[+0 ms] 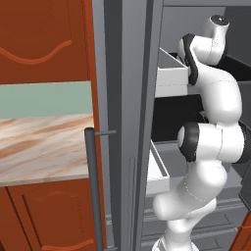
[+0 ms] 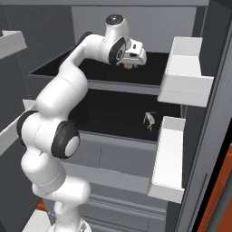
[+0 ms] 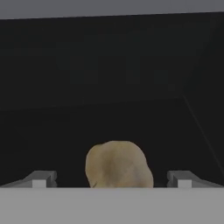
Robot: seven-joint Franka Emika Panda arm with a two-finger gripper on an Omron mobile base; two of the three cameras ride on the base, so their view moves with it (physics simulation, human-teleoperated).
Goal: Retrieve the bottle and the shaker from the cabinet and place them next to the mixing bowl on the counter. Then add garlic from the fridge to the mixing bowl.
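An open fridge (image 2: 136,122) shows dark shelves, and white door bins (image 2: 181,77) hang along its open door on the right. A small pale item (image 2: 149,120) lies on the middle shelf, too small to identify. Left of the fridge, a marble-patterned counter (image 1: 44,147) sits between reddish-brown wooden cabinets (image 1: 44,39).

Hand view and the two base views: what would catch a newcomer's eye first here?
The white arm reaches deep into the open fridge, its gripper over the upper dark shelf. In the hand view a pale garlic bulb sits between the open fingertips, not yet gripped. A second small pale item lies on the shelf below, too small to identify.
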